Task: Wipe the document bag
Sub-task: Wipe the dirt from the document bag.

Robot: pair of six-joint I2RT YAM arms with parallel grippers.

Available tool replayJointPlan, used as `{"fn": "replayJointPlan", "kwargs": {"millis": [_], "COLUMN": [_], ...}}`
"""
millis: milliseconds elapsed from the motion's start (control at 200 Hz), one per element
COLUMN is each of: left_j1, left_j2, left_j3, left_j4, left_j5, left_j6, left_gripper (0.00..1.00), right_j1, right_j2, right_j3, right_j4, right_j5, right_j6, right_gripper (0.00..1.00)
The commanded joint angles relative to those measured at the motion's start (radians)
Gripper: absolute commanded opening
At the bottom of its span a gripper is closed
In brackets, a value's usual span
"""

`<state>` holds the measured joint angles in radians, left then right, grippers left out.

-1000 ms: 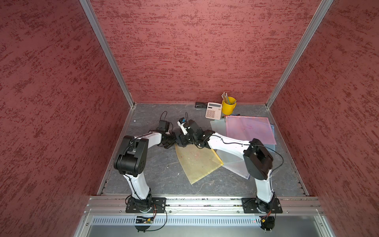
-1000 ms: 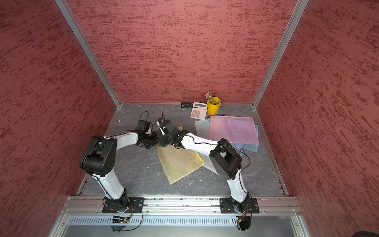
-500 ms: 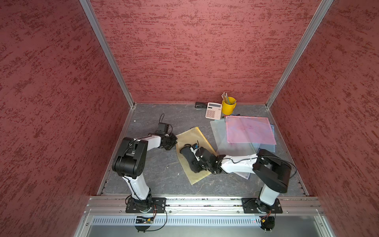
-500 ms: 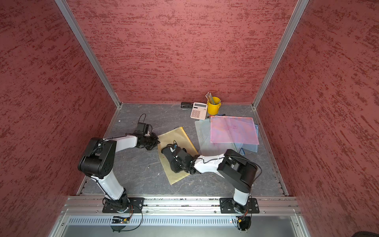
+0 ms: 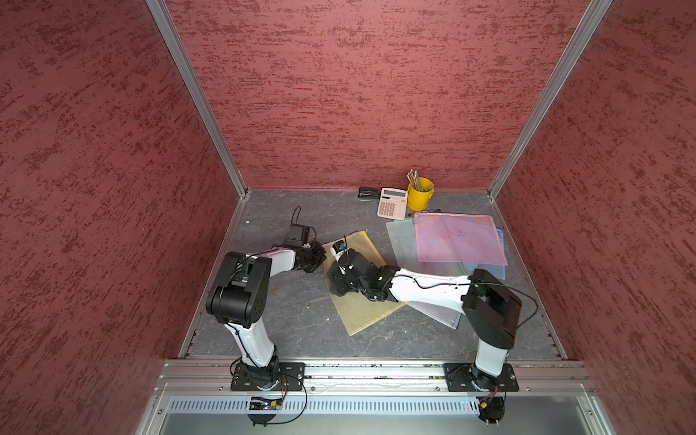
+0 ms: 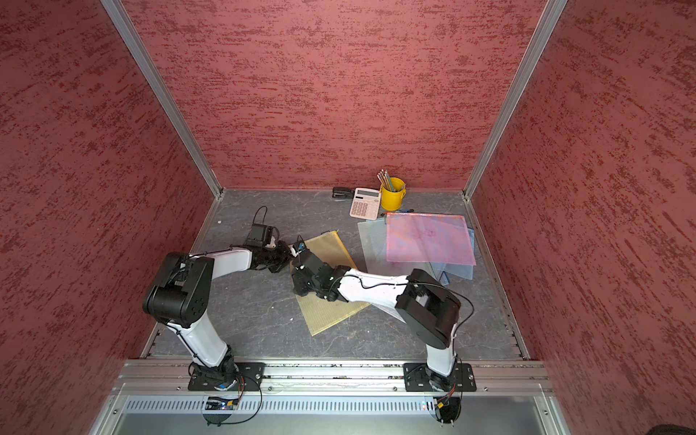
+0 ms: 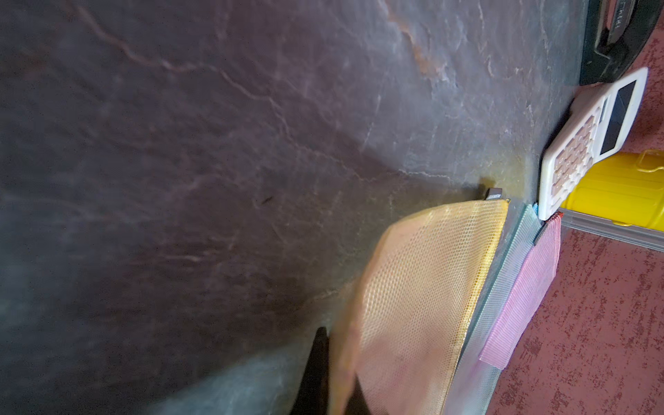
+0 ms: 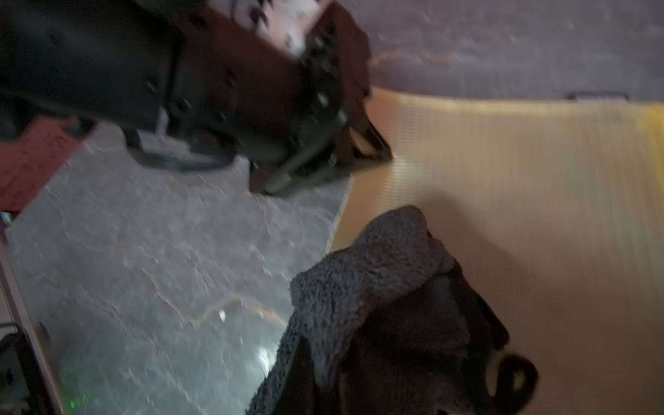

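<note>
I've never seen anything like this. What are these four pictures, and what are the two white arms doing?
Two robot arms stand at the edge of a dark table, inside red walls. Two pictures look down from overhead, nearly alike; the other two come from a camera on each arm's wrist. The left gripper pinches a corner of the yellow mesh bag, pinning it. The right gripper holds a grey cloth down on that bag, apparently to wipe it. At the back lie a calculator, a stapler, a yellow pencil cup and a pink bag stacked on clear bags.
</note>
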<state>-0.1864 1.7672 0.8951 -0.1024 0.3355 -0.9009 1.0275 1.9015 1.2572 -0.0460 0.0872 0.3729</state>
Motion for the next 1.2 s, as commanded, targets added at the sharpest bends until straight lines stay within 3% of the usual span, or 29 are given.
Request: {"fn": "replayJointPlan", "kwargs": {"millis": [0, 205, 336, 541, 681, 832, 957, 1072, 1192], "left_j1": [-0.008, -0.021, -0.006, 0.046, 0.035, 0.02, 0.011, 0.007, 0.004], "left_j2": [0.015, 0.015, 0.009, -0.015, -0.014, -0.019, -0.019, -0.008, 0.005], "left_j3": [-0.021, -0.024, -0.009, 0.005, 0.024, -0.01, -0.025, -0.022, -0.014], "left_j4": [0.028, 0.034, 0.01, -0.036, -0.091, -0.07, -0.048, -0.039, -0.027], "left_j5": [-0.015, -0.026, -0.021, 0.013, 0.025, 0.025, 0.016, 0.018, 0.027], "left_j6": [-0.007, -0.034, -0.016, 0.081, 0.169, 0.163, 0.145, 0.125, 0.11], "left_gripper": [0.0, 0.0, 0.0, 0.0, 0.0, 0.0, 0.0, 0.0, 0.0], "right_j1": [0.017, 0.067, 0.093, 0.146, 0.103, 0.041, 0.04, 0.034, 0.027], "right_j2": [0.137, 0.15, 0.125, -0.2, -0.333, -0.147, 0.085, 0.23, 0.269], "right_j3": [-0.018, -0.158, -0.226, -0.536, -0.435, -0.111, 0.095, 0.144, 0.055], "right_j4": [0.094, 0.127, 0.005, -0.178, -0.261, -0.125, -0.032, 0.009, 0.052], "right_j5": [-0.042, 0.057, 0.07, 0.04, 0.134, 0.084, -0.014, -0.058, -0.098], "right_j6": [-0.045, 0.001, 0.066, 0.306, 0.217, 0.019, -0.04, -0.025, 0.026], "right_gripper": [0.0, 0.0, 0.0, 0.0, 0.0, 0.0, 0.0, 0.0, 0.0]}}
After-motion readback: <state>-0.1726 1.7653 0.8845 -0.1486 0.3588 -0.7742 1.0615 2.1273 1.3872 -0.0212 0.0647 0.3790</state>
